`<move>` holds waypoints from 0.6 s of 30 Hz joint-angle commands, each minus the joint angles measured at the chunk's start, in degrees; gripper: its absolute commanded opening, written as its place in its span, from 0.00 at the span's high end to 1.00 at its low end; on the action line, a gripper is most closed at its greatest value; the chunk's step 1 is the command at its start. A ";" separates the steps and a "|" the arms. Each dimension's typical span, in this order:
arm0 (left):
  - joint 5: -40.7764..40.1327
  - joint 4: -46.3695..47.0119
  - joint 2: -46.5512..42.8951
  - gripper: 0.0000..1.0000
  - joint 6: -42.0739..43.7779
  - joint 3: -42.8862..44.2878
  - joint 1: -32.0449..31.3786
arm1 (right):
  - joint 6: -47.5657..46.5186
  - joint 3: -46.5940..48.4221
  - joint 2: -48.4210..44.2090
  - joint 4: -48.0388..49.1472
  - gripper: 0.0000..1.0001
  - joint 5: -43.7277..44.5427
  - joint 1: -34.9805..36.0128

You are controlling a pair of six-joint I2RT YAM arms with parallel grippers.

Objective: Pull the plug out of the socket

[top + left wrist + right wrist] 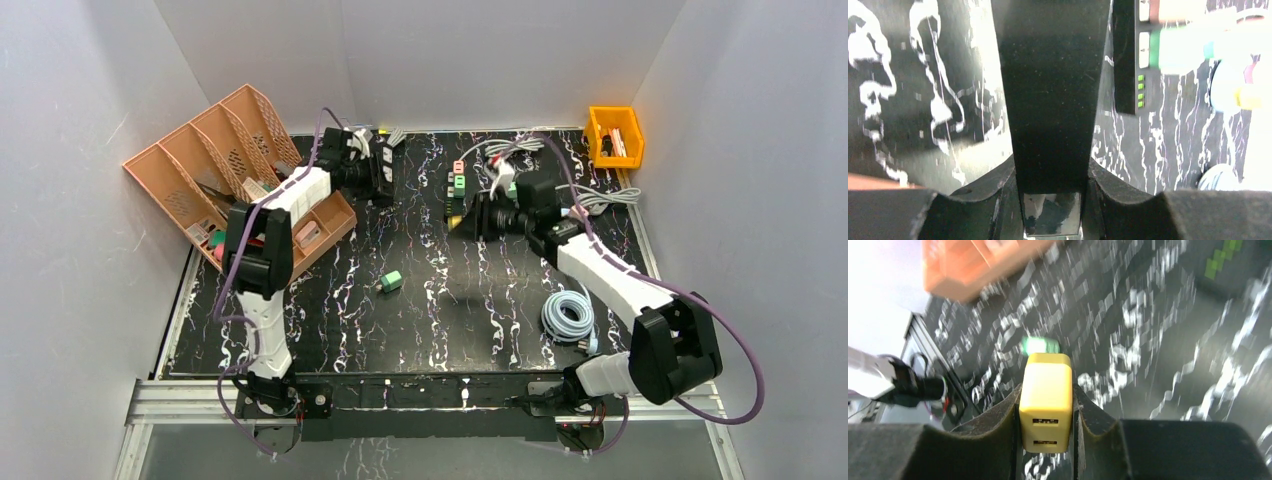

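My right gripper (1046,405) is shut on a yellow two-port USB plug (1045,390) and holds it in the air above the black marbled table, clear of any socket. In the top view this gripper (466,222) hovers just in front of a black power strip (455,200) that carries a pink plug (458,167) and a green plug (460,182). My left gripper (1052,170) is shut on a second long black power strip (1050,90), at the back left in the top view (381,168). The strip with green lights also shows in the left wrist view (1126,60).
A brown slotted organiser (225,165) stands at the back left. An orange bin (613,135) sits at the back right. Grey cables (520,148) lie at the back. A loose green plug (391,281) lies mid-table and a coiled cable (567,315) at the front right.
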 commanded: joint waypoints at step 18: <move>-12.47 -12.95 12.96 0.37 4.10 25.44 10.43 | -8.95 -5.83 14.45 -14.85 0.73 1.60 8.27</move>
